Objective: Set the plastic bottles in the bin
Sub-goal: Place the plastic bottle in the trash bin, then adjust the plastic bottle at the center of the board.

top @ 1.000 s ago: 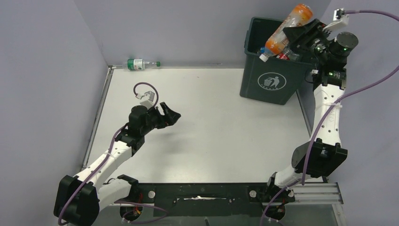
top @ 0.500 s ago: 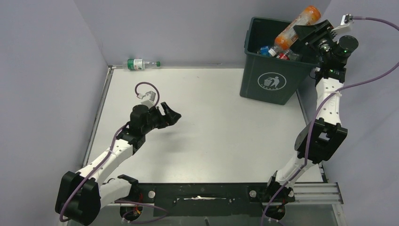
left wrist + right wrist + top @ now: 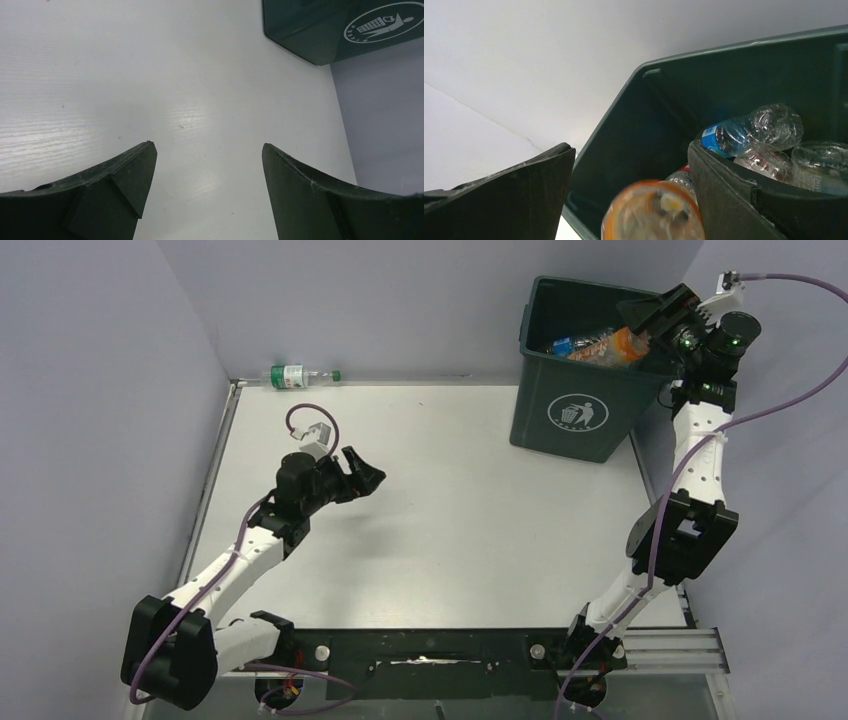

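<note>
Grey walls [image 3: 400, 300] back the far bin [image 3: 540, 410]; my right claw [image 3: 630, 150] gapes above it so the orange bottle [image 3: 651, 215] drops in; left claw [image 3: 207, 146] spread, empty.

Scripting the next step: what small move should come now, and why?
Probably reach the left gripper toward the green-labelled bottle by the back wall: its jaws stand open and empty, the orange bottle is in the bin, and that one lies outside.
</note>
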Action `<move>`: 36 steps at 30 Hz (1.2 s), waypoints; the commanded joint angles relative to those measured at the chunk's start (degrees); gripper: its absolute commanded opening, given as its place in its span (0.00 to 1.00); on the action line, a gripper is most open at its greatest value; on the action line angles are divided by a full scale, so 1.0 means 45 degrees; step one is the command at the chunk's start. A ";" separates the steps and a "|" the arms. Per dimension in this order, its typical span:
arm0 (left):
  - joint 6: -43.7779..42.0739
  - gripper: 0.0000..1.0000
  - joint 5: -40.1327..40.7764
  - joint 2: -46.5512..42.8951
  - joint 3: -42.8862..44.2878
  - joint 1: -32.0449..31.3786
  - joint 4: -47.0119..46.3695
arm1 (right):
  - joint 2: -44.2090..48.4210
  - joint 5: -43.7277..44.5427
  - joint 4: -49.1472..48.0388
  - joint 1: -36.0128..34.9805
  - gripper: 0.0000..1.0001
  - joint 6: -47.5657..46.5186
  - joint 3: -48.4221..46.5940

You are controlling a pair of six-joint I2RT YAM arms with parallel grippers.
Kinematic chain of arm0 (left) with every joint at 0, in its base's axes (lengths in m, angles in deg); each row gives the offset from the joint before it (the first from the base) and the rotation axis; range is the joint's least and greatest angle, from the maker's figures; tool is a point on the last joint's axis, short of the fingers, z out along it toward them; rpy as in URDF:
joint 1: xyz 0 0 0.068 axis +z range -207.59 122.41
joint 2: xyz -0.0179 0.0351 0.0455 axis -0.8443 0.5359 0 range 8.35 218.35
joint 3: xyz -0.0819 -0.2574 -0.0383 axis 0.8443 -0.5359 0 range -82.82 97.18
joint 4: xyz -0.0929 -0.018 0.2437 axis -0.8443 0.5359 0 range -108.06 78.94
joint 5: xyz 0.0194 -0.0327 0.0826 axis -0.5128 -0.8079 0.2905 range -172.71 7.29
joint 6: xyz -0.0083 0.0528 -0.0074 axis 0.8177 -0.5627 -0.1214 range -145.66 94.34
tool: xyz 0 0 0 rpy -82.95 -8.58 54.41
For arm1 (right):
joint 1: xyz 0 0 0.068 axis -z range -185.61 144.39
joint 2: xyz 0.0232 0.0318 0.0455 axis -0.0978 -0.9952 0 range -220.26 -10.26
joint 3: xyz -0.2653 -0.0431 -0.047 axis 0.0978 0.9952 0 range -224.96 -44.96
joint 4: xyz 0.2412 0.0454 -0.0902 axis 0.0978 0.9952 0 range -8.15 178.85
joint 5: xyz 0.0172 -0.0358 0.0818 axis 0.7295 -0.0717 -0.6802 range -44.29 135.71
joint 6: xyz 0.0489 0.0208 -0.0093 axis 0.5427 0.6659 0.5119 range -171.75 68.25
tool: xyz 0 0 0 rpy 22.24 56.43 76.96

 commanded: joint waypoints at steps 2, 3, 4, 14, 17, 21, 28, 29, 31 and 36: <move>-0.0241 0.78 0.0228 0.0175 0.0942 0.0143 -0.0645 | 0.1673 -0.0113 0.0800 -0.0040 0.87 -0.1012 -0.0102; -0.0259 0.78 0.0256 0.0230 0.1058 0.0172 -0.0645 | 0.1975 -0.0105 0.0878 -0.0041 0.88 -0.1091 0.0150; -0.0313 0.78 0.0314 0.0320 0.1214 0.0186 -0.0645 | 0.2315 -0.0095 0.0979 -0.0036 0.88 -0.1150 0.0406; -0.1846 0.85 0.2270 0.2012 0.3780 0.0778 -0.0299 | 0.5734 0.0130 0.2989 -0.0203 0.95 -0.2441 0.2138; -0.2422 0.86 0.2968 0.2924 0.4532 0.1412 -0.0758 | 0.6834 0.0067 0.3182 -0.0470 0.96 -0.2449 0.3234; -0.2970 0.87 0.3348 0.4734 0.5663 0.2664 -0.1992 | 0.8023 0.0356 0.3853 -0.1564 0.97 -0.2895 0.4667; -0.3598 0.87 0.3513 0.9075 0.8306 0.4356 -0.5261 | 0.8209 0.1684 0.5006 -0.4340 0.97 -0.3861 0.5745; -0.3967 0.87 0.3443 0.9695 0.8836 0.4425 -0.5728 | 0.8148 0.1811 0.5027 -0.4724 0.97 -0.3910 0.5902; -0.4641 0.87 0.3105 1.0971 0.9922 0.4524 -0.6591 | 0.7917 0.2180 0.5189 -0.5525 0.97 -0.4155 0.6139; -0.5448 0.87 0.2814 1.3838 1.2779 0.4892 -0.7472 | 0.6491 0.2484 0.5258 -0.7297 0.97 -0.4624 0.6548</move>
